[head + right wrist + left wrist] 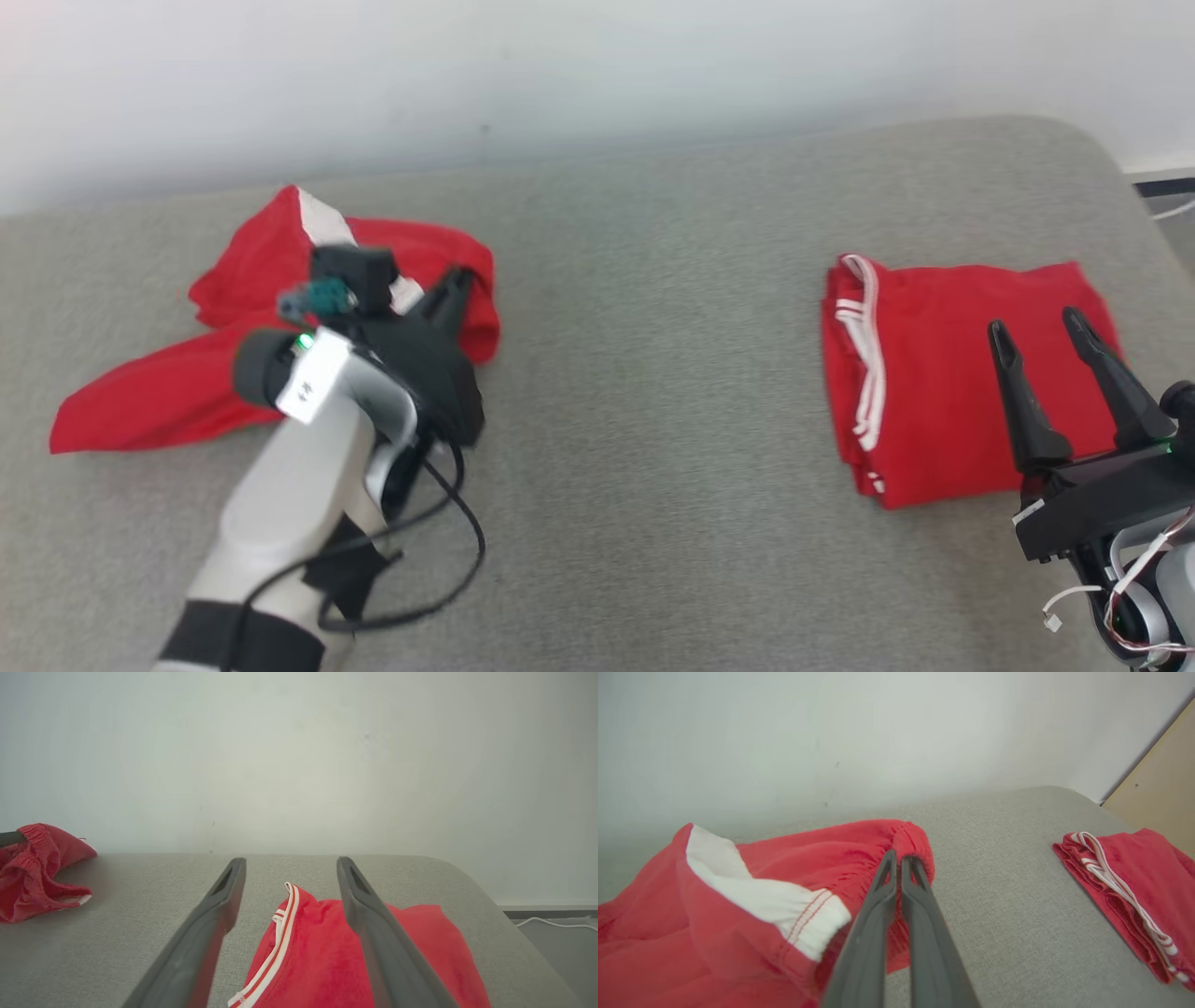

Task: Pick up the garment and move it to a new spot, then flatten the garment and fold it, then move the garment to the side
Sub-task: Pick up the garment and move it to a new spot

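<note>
A crumpled red garment point(140, 401) with a white stripe lies at the left of the grey cushion point(653, 392). My left gripper point(455, 280) sits at its right edge. In the left wrist view the left gripper point(899, 858) is shut, its tips pinching the elastic waistband of the crumpled garment point(808, 858), which bunches upward. A second red garment point(934, 373) with white stripes lies folded at the right. My right gripper point(1035, 322) hovers open above its near edge; in the right wrist view this gripper point(290, 861) has nothing between its fingers, and the folded garment point(317, 952) lies below.
A pale wall runs close behind the cushion. The cushion's rounded right edge drops to a floor with a white cable point(1172, 210). A tan panel point(1157, 788) stands beyond the folded garment. Bare grey fabric lies between the two garments.
</note>
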Controlling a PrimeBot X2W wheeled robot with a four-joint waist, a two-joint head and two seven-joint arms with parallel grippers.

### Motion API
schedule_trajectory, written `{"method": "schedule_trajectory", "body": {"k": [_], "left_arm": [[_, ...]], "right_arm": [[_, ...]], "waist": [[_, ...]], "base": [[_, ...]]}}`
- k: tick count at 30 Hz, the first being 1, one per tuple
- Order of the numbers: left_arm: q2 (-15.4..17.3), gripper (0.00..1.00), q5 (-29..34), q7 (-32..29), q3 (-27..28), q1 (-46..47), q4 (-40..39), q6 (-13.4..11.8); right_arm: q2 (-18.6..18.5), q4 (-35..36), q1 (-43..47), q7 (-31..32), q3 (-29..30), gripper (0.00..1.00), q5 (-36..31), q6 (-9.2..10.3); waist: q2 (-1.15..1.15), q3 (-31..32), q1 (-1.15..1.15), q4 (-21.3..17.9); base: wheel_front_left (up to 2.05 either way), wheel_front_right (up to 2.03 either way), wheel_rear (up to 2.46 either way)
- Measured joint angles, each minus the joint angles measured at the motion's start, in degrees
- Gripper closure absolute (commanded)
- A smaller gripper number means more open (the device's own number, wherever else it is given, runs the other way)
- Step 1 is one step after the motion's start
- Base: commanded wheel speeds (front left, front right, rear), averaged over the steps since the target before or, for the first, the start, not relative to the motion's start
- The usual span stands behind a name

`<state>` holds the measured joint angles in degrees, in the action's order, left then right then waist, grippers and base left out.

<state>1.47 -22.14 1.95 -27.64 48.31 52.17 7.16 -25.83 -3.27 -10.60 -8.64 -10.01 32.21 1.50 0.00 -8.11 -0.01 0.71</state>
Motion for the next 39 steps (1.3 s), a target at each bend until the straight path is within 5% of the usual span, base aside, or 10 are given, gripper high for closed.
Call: {"method": "schedule_trajectory", "body": {"k": [16,25,27,39], "left_arm": [[1.1,1.0,-13.1,-0.5,-27.1,-14.7,-22.3,-0.1],[1.1,1.0,-16.0,-3.9,-31.9,-15.2,-20.3,-3.3],[1.2,0.0,-17.1,-3.9,-32.0,-15.6,-20.1,-4.1],[1.1,0.0,-21.7,-1.9,-34.1,-15.8,-23.7,-6.2]], "right_arm": [[0.0,-0.4,2.2,-2.4,1.1,0.0,0.1,-0.08],[0.1,0.0,2.2,-3.0,1.1,0.0,0.1,-0.33],[0.3,-0.1,2.0,-3.0,1.1,0.0,0.1,-0.48],[0.4,-2.3,3.1,-4.0,1.7,0.0,0.2,-0.48]], "waist": [[-0.01,3.1,0.0,-5.8],[0.0,1.8,0.01,-4.8],[0.0,1.6,0.01,-4.4],[0.0,3.7,0.01,-1.4]], "base": [[0.0,0.0,0.0],[0.0,0.0,0.0],[0.0,0.0,0.0],[0.0,0.0,0.0]]}}
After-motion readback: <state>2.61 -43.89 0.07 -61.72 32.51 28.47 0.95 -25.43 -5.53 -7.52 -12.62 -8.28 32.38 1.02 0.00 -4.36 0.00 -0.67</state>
